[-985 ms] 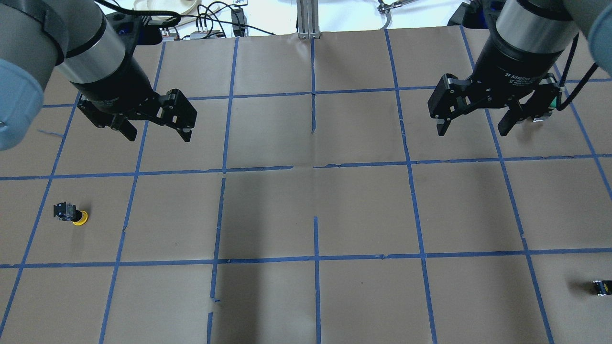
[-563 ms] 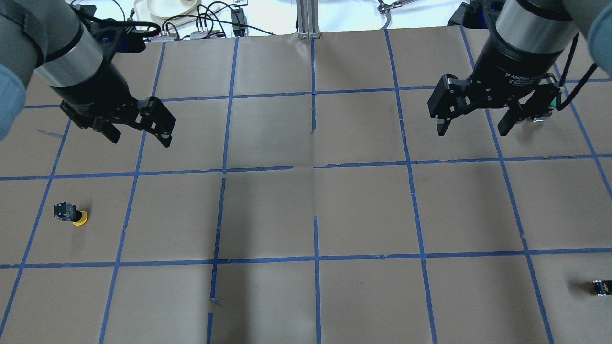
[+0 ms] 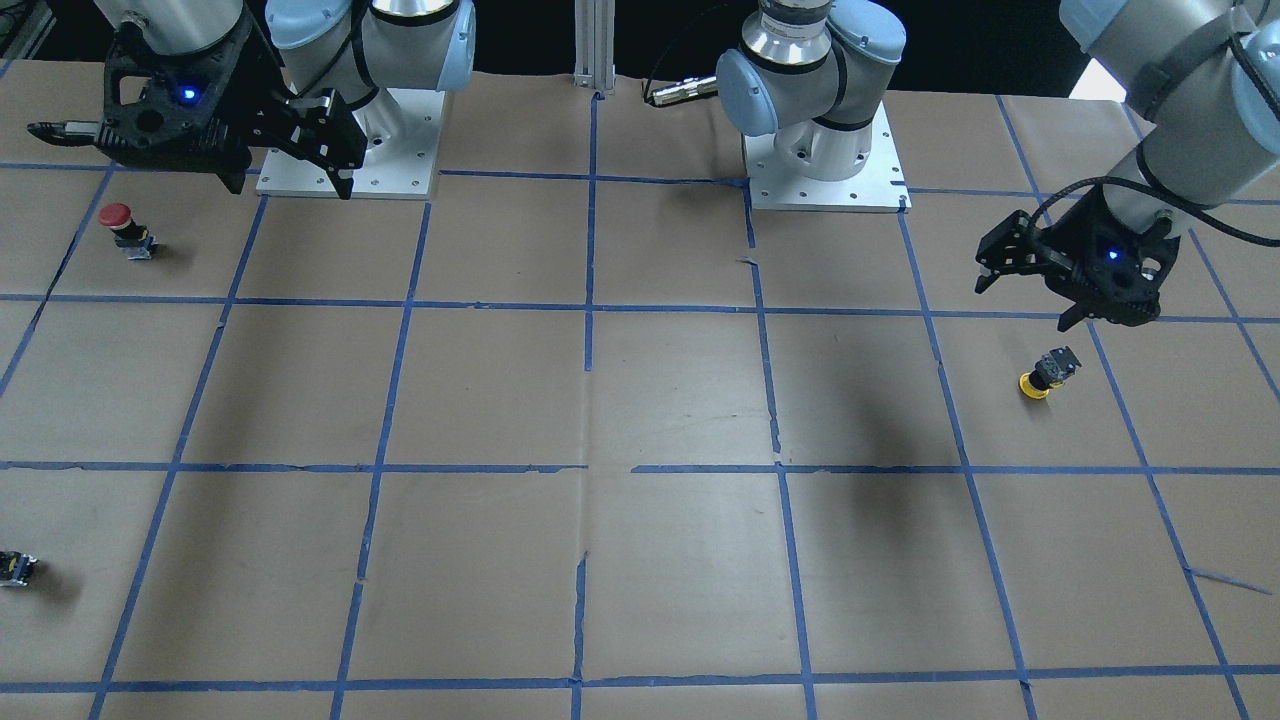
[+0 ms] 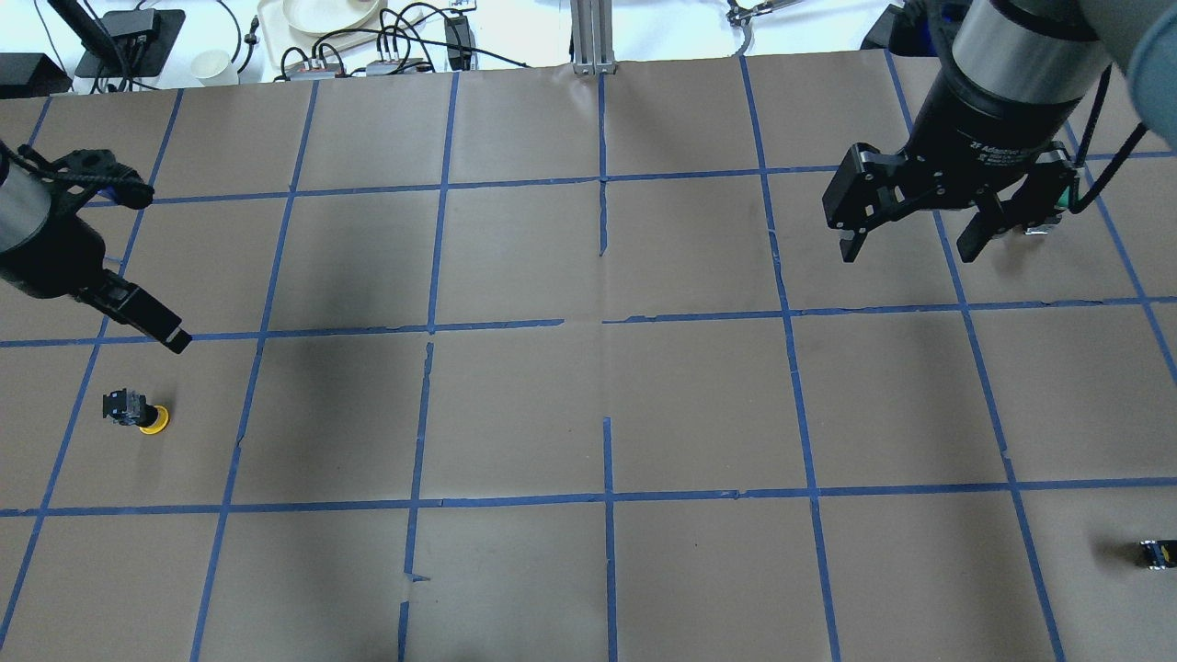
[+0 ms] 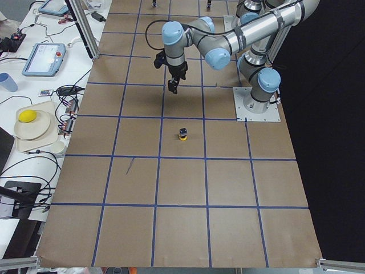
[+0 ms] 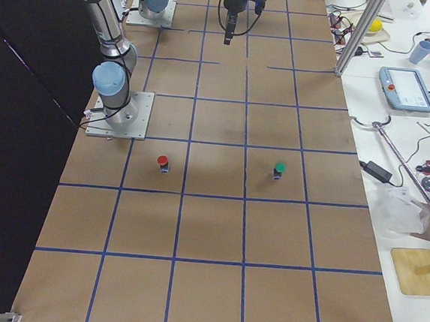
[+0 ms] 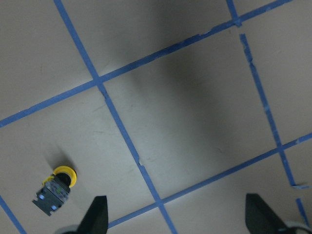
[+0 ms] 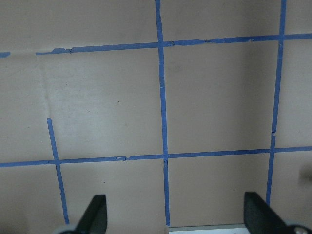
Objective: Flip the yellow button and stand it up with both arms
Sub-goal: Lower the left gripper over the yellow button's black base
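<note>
Because the yellow button point(image 3: 1045, 375) is judged light, rigid and smooth-capped, grip the flat sides of its boxy body. It sits apparently cap-down, near but apart from the left gripper point(image 3: 1021, 305). Its jaws and those of the right gripper point(image 4: 906, 250) stand wide, empty.

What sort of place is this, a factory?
Probably a robotics test lab rather than a factory. The left arm and right arm are bolted to a table covered in brown paper gridded with blue tape, and a side bench holds cables and a control tablet.
</note>
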You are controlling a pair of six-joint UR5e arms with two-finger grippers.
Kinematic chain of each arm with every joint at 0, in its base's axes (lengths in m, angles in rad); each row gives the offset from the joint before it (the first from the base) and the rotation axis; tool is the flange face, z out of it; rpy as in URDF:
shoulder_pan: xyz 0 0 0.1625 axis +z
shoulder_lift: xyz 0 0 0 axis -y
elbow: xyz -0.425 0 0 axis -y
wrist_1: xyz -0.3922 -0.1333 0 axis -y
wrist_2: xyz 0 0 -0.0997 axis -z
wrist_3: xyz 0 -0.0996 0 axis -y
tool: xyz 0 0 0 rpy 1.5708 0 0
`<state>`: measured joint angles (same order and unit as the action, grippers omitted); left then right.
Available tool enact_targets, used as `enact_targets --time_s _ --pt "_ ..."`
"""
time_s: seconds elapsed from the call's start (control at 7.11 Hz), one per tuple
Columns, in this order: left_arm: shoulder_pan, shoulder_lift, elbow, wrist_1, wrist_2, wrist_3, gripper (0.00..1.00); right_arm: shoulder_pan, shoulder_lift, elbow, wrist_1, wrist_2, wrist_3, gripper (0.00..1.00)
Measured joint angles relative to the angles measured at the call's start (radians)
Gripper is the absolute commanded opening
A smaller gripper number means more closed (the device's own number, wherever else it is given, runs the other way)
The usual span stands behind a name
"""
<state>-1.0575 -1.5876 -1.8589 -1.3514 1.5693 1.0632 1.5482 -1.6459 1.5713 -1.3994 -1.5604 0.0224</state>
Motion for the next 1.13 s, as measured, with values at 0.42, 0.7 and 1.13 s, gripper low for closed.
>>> enact_targets --time_s 0.42,0.7,1.13 --pt "0.143 -0.14 -0.026 0.211 -0.003 0.504 1.0 0.0 0.0 0.001 0.0 0.001 0.001 1.0" --pt "0.178 -0.187 -0.055 0.303 -0.003 0.709 1.0 0.0 -0.001 0.001 0.001 0.001 0.001 1.0" --pt "0.189 -0.196 -0.151 0.438 0.033 0.803 1.0 0.0 -0.001 0.001 0.002 0.0 0.001 1.0"
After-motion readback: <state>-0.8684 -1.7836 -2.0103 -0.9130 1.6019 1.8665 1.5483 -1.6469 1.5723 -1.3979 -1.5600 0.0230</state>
